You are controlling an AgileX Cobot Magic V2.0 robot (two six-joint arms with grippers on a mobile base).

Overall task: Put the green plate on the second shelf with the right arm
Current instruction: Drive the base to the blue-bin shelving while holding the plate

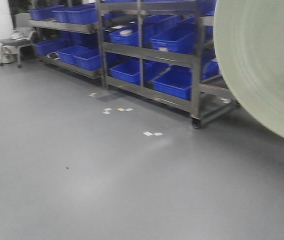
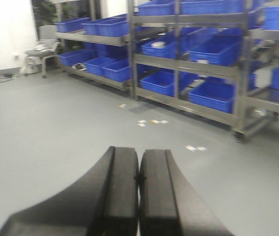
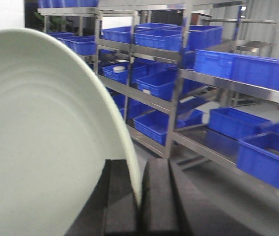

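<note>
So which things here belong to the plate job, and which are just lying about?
Job: plate, its rim clamped in the right gripper; rack.
Lying about: blue bins; paper scraps; chair; left gripper, shut on nothing.

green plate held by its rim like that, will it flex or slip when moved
The green plate is probably stiff: its curve looks undistorted though the right gripper pinches only the rim. It seems light, held edge-on without sagging. The smooth surface and small contact could let it pivot or slip.
</note>
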